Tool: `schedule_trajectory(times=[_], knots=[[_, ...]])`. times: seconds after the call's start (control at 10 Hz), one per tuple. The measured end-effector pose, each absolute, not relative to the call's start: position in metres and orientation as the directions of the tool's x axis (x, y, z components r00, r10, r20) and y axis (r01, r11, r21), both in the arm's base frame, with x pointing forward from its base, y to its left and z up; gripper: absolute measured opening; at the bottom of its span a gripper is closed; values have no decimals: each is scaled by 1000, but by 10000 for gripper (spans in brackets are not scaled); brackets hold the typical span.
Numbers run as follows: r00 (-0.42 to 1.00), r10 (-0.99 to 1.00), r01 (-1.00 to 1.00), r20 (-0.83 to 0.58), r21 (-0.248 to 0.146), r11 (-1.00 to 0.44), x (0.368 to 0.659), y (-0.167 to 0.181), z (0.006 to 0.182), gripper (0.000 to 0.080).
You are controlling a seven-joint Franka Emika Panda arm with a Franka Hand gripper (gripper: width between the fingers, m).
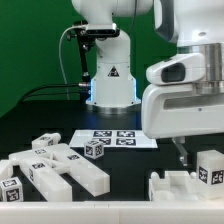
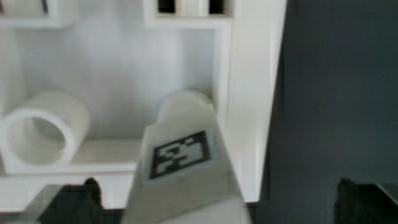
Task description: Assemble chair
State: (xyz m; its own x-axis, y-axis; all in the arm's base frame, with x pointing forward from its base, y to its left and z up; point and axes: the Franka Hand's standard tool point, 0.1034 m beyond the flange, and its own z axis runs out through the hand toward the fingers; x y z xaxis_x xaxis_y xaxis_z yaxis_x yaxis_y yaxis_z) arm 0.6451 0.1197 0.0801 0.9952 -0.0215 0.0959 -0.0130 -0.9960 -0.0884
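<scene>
The chair is in loose white parts with black-and-white tags. In the exterior view several bars and cubes (image 1: 55, 165) lie at the front left. A slab-like part (image 1: 180, 188) and a tagged block (image 1: 210, 168) lie at the front right. My gripper (image 1: 181, 152) hangs just above that right group. In the wrist view a tapered white piece with a tag (image 2: 178, 155) stands between my fingertips (image 2: 75, 200), which are wide apart and do not touch it. A hollow white tube (image 2: 45, 135) sits beside it on a white walled part (image 2: 107, 60). My gripper (image 2: 219, 205) is open.
The marker board (image 1: 112, 138) lies flat in front of the robot base (image 1: 110, 80). A black cable (image 1: 45, 92) runs along the table on the exterior view's left. The table's front edge is close below the parts.
</scene>
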Motion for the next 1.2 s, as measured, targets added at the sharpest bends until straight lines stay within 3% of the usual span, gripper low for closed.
schedule_trajectory(times=[0.1, 0.2, 0.3, 0.7, 0.9, 1.0, 1.2], knots=[[994, -49, -40, 93, -92, -995, 645, 119, 80, 649], [990, -106, -97, 88, -99, -990, 645, 120, 80, 531], [981, -177, -168, 80, -107, -980, 645, 120, 80, 331], [840, -542, -533, 29, -139, -834, 646, 116, 80, 291], [629, -776, -771, -38, -156, -617, 645, 120, 79, 290], [574, -817, -812, -55, -160, -561, 645, 120, 79, 289], [622, -782, -777, -46, -161, -609, 645, 120, 79, 288]])
